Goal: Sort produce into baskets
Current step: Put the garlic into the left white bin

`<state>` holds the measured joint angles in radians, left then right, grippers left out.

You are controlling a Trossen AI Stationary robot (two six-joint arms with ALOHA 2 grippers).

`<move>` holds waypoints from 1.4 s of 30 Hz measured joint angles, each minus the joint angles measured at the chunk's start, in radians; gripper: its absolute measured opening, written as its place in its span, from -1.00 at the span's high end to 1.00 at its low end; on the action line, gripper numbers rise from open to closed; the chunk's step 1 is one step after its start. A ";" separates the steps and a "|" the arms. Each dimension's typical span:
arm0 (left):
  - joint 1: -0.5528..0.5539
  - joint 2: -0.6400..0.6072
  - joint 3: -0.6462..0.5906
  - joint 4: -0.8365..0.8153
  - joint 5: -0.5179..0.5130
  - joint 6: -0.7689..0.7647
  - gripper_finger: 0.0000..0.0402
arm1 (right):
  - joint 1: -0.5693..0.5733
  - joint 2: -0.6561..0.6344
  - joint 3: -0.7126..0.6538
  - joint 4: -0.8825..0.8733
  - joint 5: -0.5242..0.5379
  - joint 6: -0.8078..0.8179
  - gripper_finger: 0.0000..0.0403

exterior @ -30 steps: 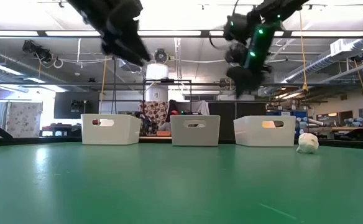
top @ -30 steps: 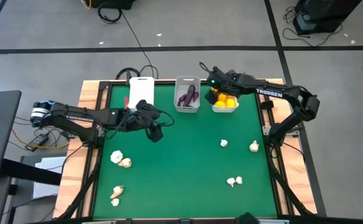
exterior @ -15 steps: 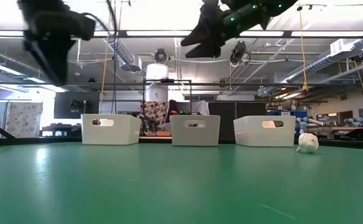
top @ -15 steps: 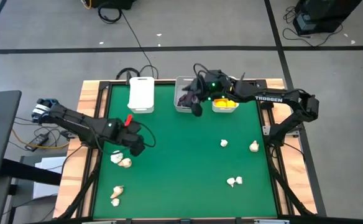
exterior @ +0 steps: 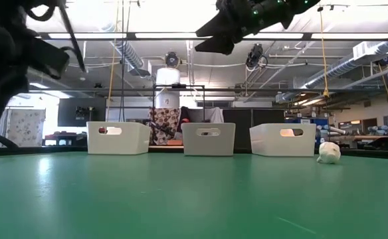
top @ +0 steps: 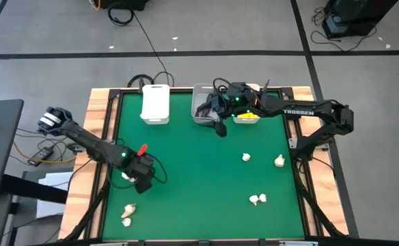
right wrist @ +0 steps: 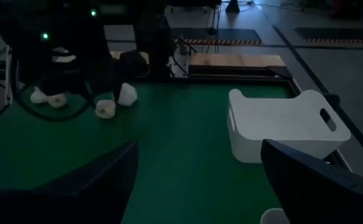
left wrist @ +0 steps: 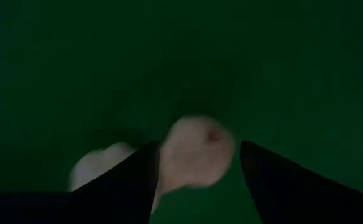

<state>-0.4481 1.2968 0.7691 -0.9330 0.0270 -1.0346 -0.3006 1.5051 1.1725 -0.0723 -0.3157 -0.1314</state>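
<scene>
From my remote station I see a flat green felt-like surface (top: 199,171) edged in pale wood, with three small rounded-rim plastic bins lined up along its far side. The left white bin (top: 155,104) shows nothing inside from above. The greyish middle bin (top: 203,109) holds dark purple eggplants (top: 205,107), their long axes running roughly toward the far edge, though my right arm covers part of it. The right white bin (top: 247,116) holds yellow-orange citrus (top: 249,115), also partly covered.

My right tool (top: 218,126) hangs high over the near rim of the middle bin, its two dark fingers (right wrist: 88,186) spread wide with nothing between them. My left tool (top: 139,179) is down at the surface's left side over a pair of garlic bulbs; in its wrist view the fingers (left wrist: 132,180) stand partly apart on either side of one knobbly off-white garlic bulb (left wrist: 197,152), and I cannot tell whether they press on it. A second bulb (left wrist: 97,165) lies just beside it.

More garlic is scattered: two bulbs (top: 127,215) near the front left corner, a pair (top: 257,199) toward the front right, one (top: 246,157) mid-right, and one (top: 279,161) by the right edge.
</scene>
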 joint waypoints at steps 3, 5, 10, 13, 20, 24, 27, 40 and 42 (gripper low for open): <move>-0.019 0.021 -0.020 0.042 0.001 -0.016 -0.14 | 0.001 0.000 0.000 -0.008 0.002 0.000 -0.73; -0.026 0.030 -0.041 0.017 0.003 -0.021 -0.14 | 0.002 0.000 0.000 -0.010 0.009 0.000 -0.73; -0.031 0.053 -0.079 0.080 0.024 -0.020 -0.14 | 0.002 0.000 0.000 -0.010 0.010 0.003 -0.73; -0.032 0.058 -0.098 0.101 0.034 -0.029 -0.14 | 0.002 0.000 -0.001 -0.010 0.011 0.003 -0.73; -0.032 0.068 -0.108 0.115 0.051 -0.044 0.10 | 0.002 0.000 -0.001 -0.005 0.011 0.004 -0.73; -0.030 0.066 -0.080 0.085 0.077 -0.053 0.18 | 0.002 0.000 -0.001 -0.006 0.011 0.004 -0.73; -0.020 0.066 -0.032 -0.008 0.063 -0.088 0.18 | 0.002 0.000 -0.001 -0.006 0.011 0.000 -0.73; 0.050 0.066 0.158 -0.351 -0.031 -0.138 0.19 | 0.002 -0.001 -0.001 -0.027 0.011 -0.003 -0.73; 0.050 0.066 0.154 -0.373 0.001 -0.159 0.19 | 0.002 -0.001 -0.001 -0.033 0.011 -0.003 -0.73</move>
<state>-0.3981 1.3624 0.9233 -1.3064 0.0277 -1.1931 -0.2981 1.5043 1.1713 -0.1051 -0.3046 -0.1345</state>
